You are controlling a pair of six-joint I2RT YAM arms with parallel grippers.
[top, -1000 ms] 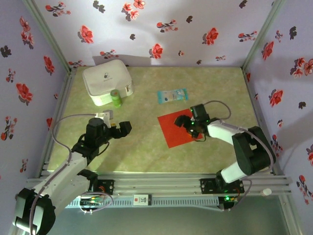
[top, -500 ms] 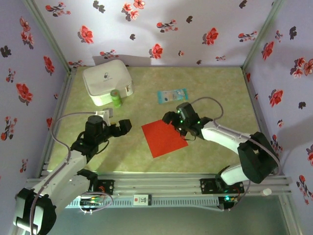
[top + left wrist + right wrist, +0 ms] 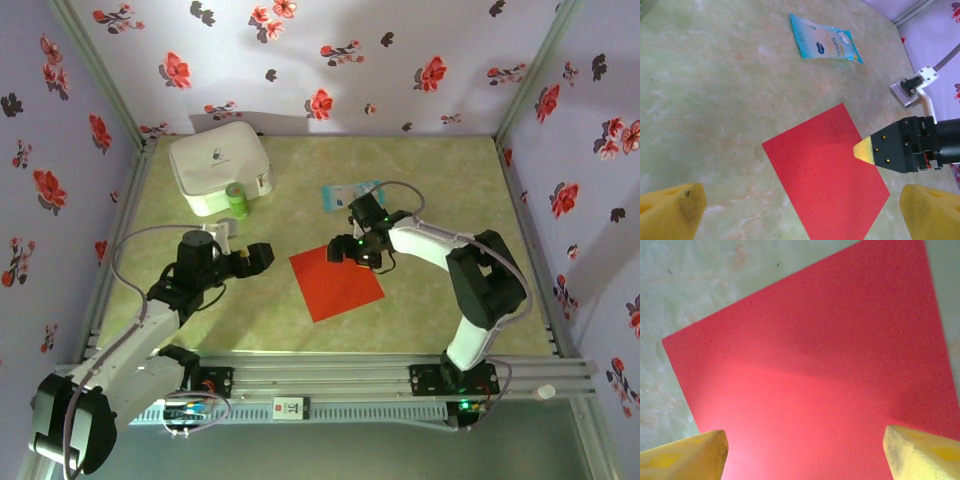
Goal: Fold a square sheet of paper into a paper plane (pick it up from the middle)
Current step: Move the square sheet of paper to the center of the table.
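You have the square sheet of paper [image 3: 337, 284] flat on the table [image 3: 440, 180], just nearside of the blue packet [image 3: 350, 194]. Right gripper [image 3: 347, 249] is over its packet-side corner, jaws wide, seemingly empty. Left gripper [image 3: 260, 258] has its jaws spread, empty.

The left arm [image 3: 150, 320] and right arm [image 3: 430, 240] reach inward, jaws spread wide.

Bright even light, soft shadows, mild blur
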